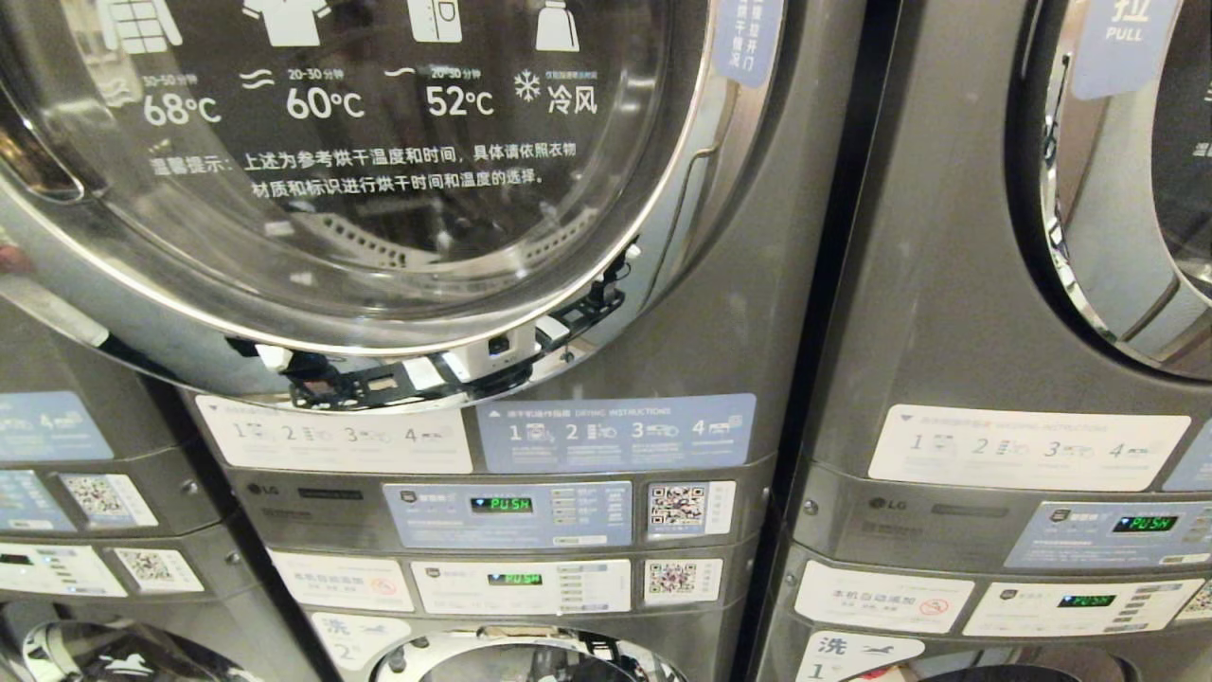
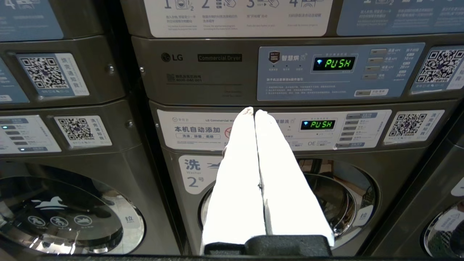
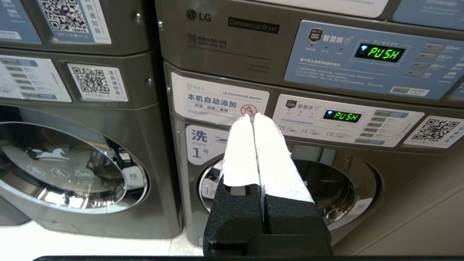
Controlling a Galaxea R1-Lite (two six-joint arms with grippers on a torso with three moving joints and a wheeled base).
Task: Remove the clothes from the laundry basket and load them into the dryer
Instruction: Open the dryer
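Note:
The dryer (image 1: 379, 170) is the upper machine of a grey stack, with a round glass door that stands closed and fills the top of the head view. Neither arm appears in the head view. My left gripper (image 2: 253, 110) is shut and empty, pointing at the control panels of the stack marked washer 2. My right gripper (image 3: 252, 116) is also shut with nothing in it, in front of the stack marked washer 1. The laundry basket and the clothes are out of view.
A second stack (image 1: 994, 379) stands to the right, with its own dryer door (image 1: 1136, 189). Control panels (image 1: 507, 516) with green PUSH displays sit below the dryers. Washer doors (image 2: 290, 206) (image 3: 290, 188) lie lower down. Pale floor (image 3: 72, 246) shows beside them.

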